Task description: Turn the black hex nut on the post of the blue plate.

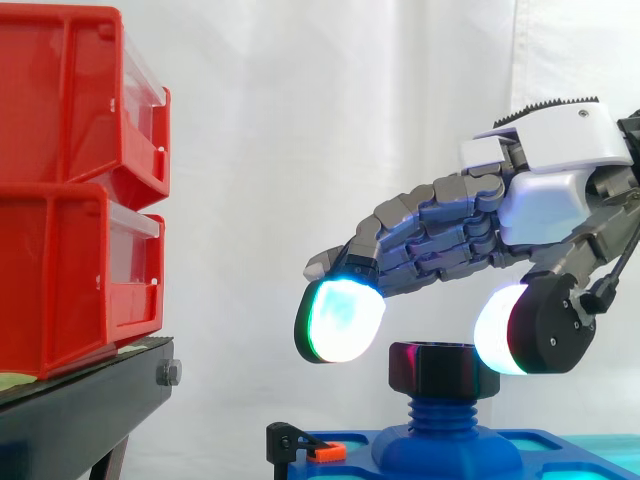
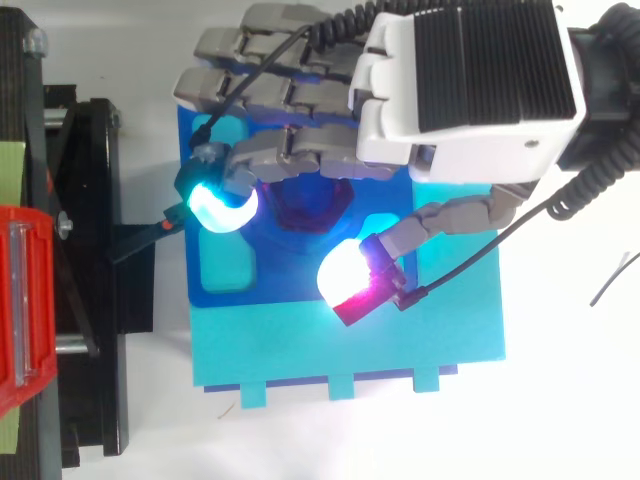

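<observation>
A robot hand (image 1: 545, 200) hovers over the black hex nut (image 1: 440, 368), which sits at the top of a blue threaded post (image 1: 445, 412) rising from the middle of the blue plate (image 2: 280, 280). The nut lies flat, its hole and the post's long axis pointing straight up, with its side faces upright in the side view. The hand is spread wide around the nut and grips nothing: its fingers reach over the nut in a gentle downward curve, with a cyan-and-green glowing fingertip (image 1: 340, 320) hanging up and to the left of the nut, clear of it. The thumb's white-and-red pad (image 1: 500, 330) sits close by the nut's upper right corner; whether it touches cannot be told. In the top view the nut shows as a dark hexagon (image 2: 312, 208) under the fingers, with the two glowing pads on either side of it. Left of the nut, a black clamp with an orange tip (image 1: 318, 450) sits at the plate's edge. Farther left of the nut, stacked red bins (image 1: 60, 200) stand on a black stand (image 1: 90, 400), where a pale green strip (image 2: 10, 170) carries nothing that can be read.
</observation>
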